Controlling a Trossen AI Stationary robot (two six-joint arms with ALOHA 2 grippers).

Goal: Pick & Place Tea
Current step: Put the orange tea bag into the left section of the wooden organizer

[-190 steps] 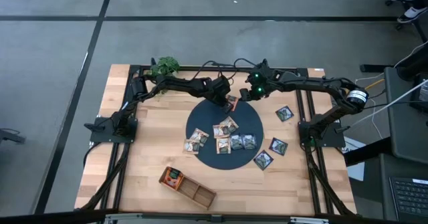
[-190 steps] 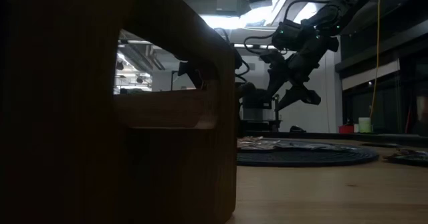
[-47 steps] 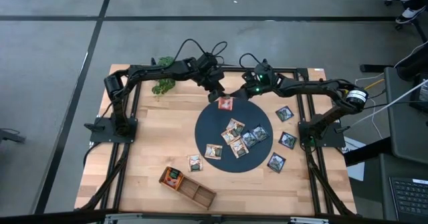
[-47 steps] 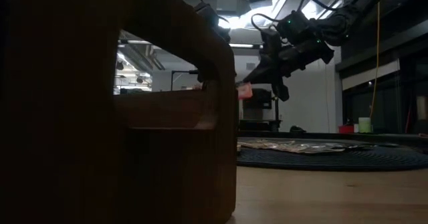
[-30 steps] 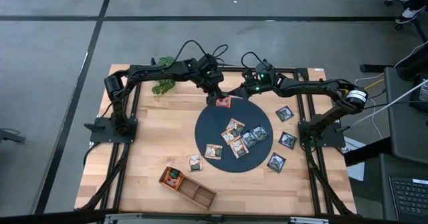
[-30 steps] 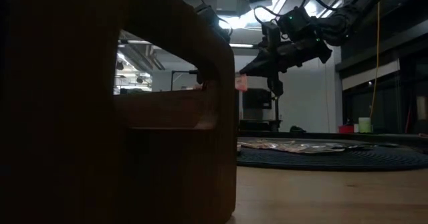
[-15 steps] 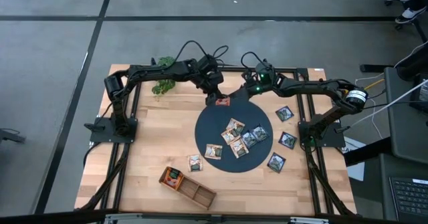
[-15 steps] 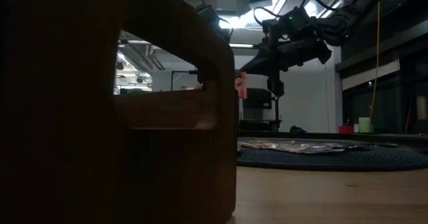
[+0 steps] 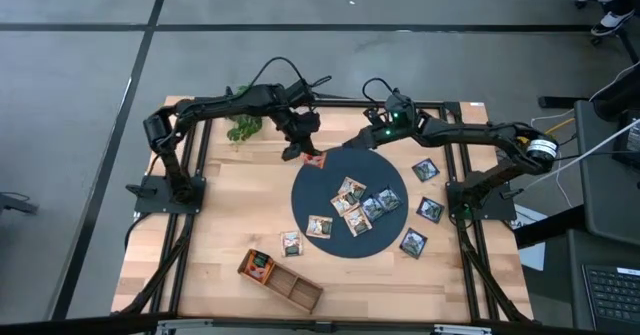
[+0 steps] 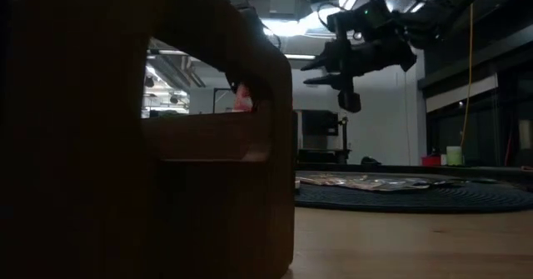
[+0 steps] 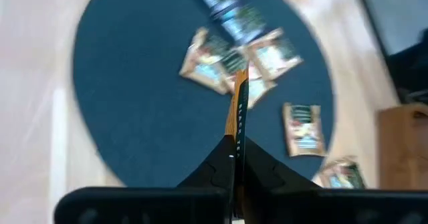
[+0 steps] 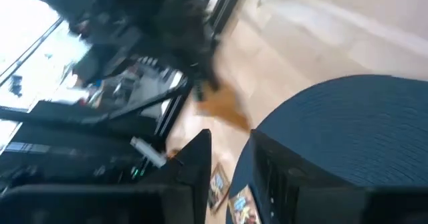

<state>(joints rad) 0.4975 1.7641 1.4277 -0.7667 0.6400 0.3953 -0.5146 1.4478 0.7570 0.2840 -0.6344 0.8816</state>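
Orange sachet [image 11: 239, 110] edge-on, clamped between left jaws

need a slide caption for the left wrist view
Left gripper shut on an orange tea sachet, seen edge-on above the round dark mat scattered with other sachets.

Right gripper [image 12: 231, 160], jaws parted, over the round dark mat [image 12: 348, 130] on the bench [image 12: 314, 43]; sachets [image 12: 231, 196] at six o'clock.
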